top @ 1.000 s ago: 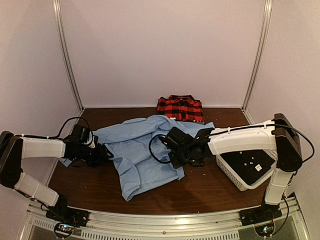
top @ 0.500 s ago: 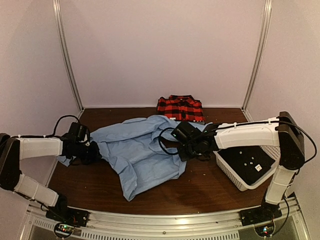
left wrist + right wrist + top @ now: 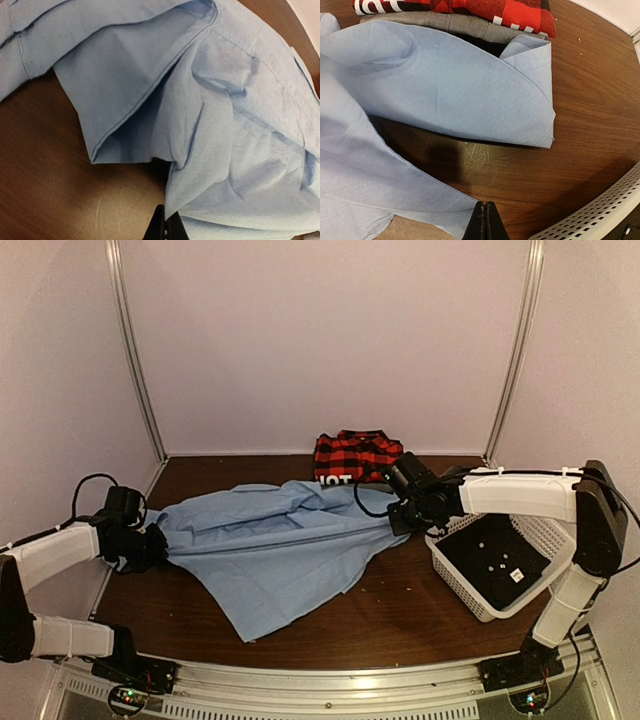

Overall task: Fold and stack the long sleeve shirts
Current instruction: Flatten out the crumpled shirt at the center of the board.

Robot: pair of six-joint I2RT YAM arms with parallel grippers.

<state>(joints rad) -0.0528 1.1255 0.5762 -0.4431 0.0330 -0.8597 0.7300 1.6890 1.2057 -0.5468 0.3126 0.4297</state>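
**A:** What lies nearest the arms' bases?

**B:** The white mesh basket (image 3: 455, 585) (image 3: 592, 220), on the right side of the brown table (image 3: 400, 615). A dark panel (image 3: 495, 570) with pale specks lies inside it. Left of the basket, one pointed corner of the light blue shirt (image 3: 270, 550) comes closest to the near edge.

**A:** And the rest of that shirt?

**B:** It lies on the wood left of the basket as a wide, wrinkled sheet drawn between the two grippers. Long creases run from one gripper toward the other.

**A:** How does the left gripper stand?

**B:** The left gripper (image 3: 150, 545) (image 3: 165, 227) is well to the left of the basket, at the shirt's far-left end. Its fingers are pressed together, pinching blue cloth. In its wrist view the fabric bunches at the tips, and a hemmed flap rests on the table beside them.

**A:** And the right?

**B:** The right gripper (image 3: 395, 520) (image 3: 485, 220) is just beside the basket's far-left corner, clamped on the shirt's right-hand edge. In its wrist view the thin edge runs into the closed tips, and a folded blue flap lies beyond them.

**A:** Anything farther back?

**B:** Beyond the basket and to its left, near the back wall, the red-and-black plaid shirt (image 3: 360, 452) (image 3: 490, 10) lies folded on a grey cloth (image 3: 455, 22). White letters on black show at the front of the pile, and the blue flap reaches up to it.
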